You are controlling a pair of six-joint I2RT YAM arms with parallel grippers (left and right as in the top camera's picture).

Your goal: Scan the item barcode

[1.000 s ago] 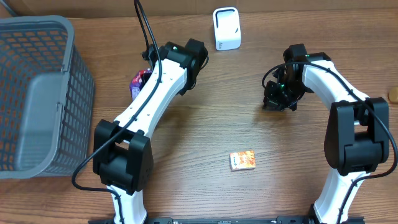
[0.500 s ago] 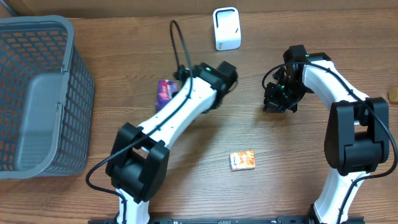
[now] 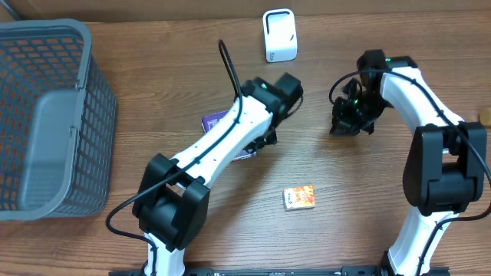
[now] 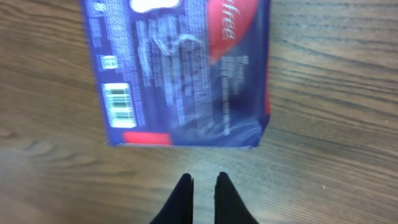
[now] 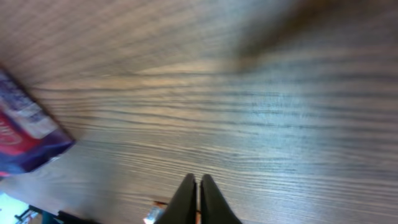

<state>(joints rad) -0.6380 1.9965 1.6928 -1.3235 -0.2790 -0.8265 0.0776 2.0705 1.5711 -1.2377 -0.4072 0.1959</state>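
Two narrow, empty tools: left gripper (image 4: pixel 204 183) and right gripper (image 5: pixel 199 183) are both sitting nearly closed. The pack (image 4: pixel 180 74) is lying farther right than a second ago

The purple packet (image 4: pixel 186 68) bears a barcode (image 4: pixel 119 104) and white letters, seemingly "coffee"; fine print is blurred.

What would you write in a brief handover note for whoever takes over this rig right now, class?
Left gripper: jaws shut, empty, just short of the purple packet.
Right gripper: jaws shut, empty, over bare table.
The purple packet lies flat mid-table, barcode facing up. The white scanner stands at the far edge, small orange box near the front, grey basket on the left.
Done: nothing at the scanner yet.
Left: pick up an item and show its barcode to the scanner.
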